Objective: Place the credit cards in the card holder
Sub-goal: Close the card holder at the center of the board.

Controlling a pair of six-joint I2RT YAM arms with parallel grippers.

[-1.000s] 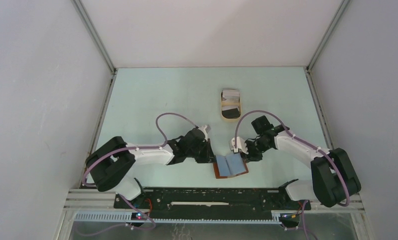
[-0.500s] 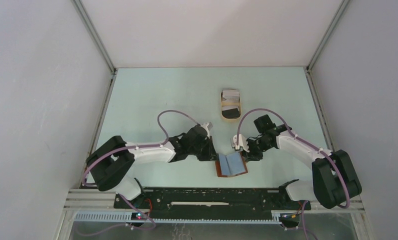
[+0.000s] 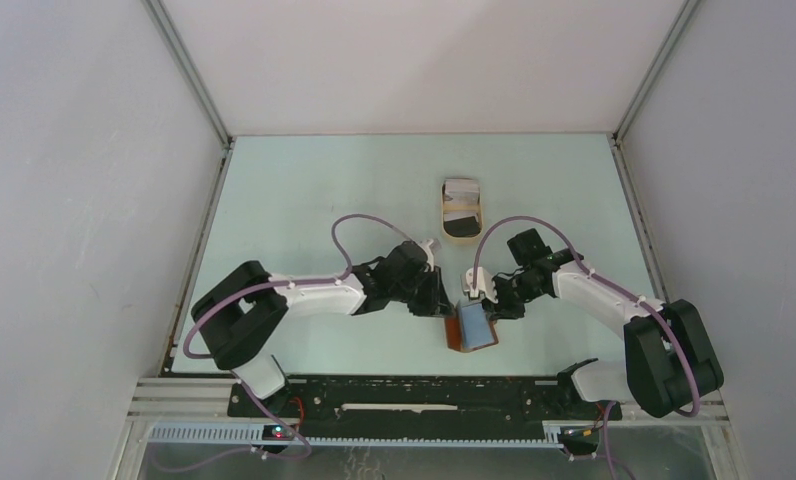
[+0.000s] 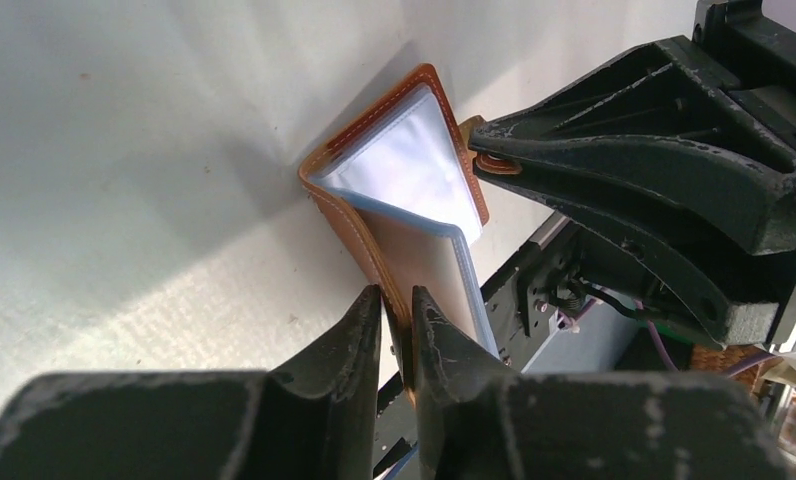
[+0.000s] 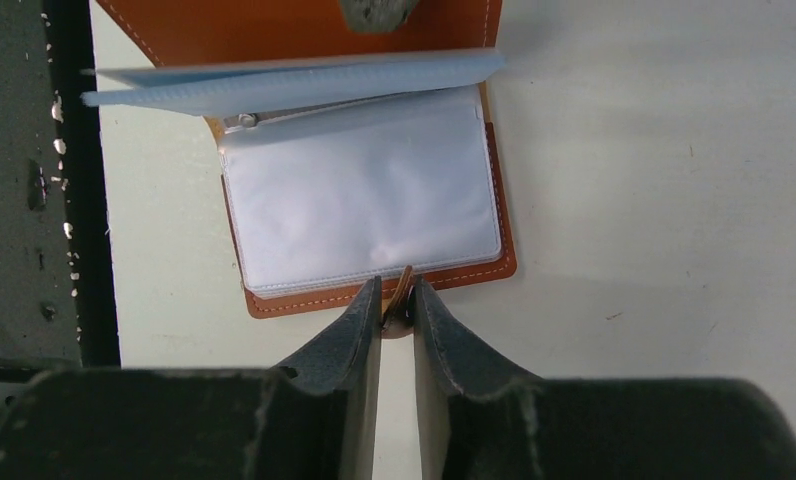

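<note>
The reddish-brown card holder (image 3: 471,330) lies near the table's front edge, half folded, its clear plastic sleeves (image 5: 364,195) showing. My left gripper (image 3: 441,305) is shut on its left cover (image 4: 414,260) and holds that cover raised and tilted over. My right gripper (image 3: 471,298) is shut on the small strap tab (image 5: 402,290) at the holder's right edge. The credit cards (image 3: 460,200), white, grey and black, lie in the tan oval tray (image 3: 461,232) further back. No card is in either gripper.
The tray stands behind the grippers at mid table. A black rail (image 3: 414,395) runs along the near table edge, close in front of the holder. Grey walls enclose the pale green table (image 3: 314,200) on three sides.
My left gripper has moved right, lifting the holder's left cover up and over so the open holder is now half folded. My right gripper has stayed on the tab.
</note>
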